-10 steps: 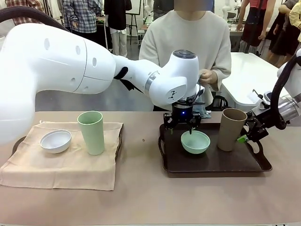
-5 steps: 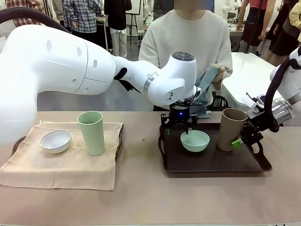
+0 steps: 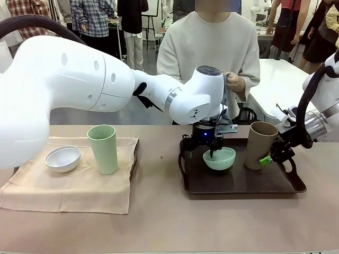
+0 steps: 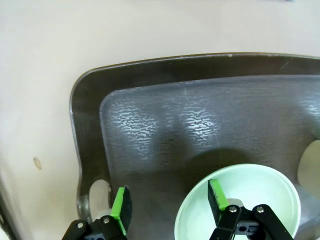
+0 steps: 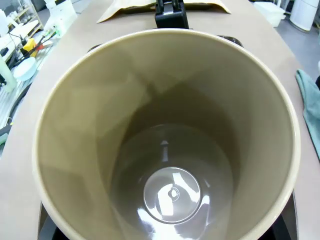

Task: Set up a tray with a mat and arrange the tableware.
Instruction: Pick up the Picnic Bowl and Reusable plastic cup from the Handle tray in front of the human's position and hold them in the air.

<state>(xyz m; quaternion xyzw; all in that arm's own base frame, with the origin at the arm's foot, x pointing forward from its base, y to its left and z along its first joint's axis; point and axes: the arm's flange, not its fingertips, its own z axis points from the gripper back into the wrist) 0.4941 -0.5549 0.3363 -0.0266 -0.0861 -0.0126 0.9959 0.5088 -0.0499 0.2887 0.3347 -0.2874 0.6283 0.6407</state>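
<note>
one white bowl (image 3: 62, 158), one mint bowl (image 3: 219, 159), one green cup (image 3: 103, 148), one taupe cup (image 3: 260, 145)

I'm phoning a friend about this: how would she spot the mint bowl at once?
Find the dark tray on the table's right half. It holds a tall taupe cup and, left of it, a low bowl. That bowl is mint green; the other bowl, on the mat, is white.

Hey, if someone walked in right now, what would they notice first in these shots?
The big white left arm stretches across the front view, its left tool straddling the rim of the mint green bowl on the dark tray, pads apart. The right tool is beside the taupe cup on the same tray.
</note>
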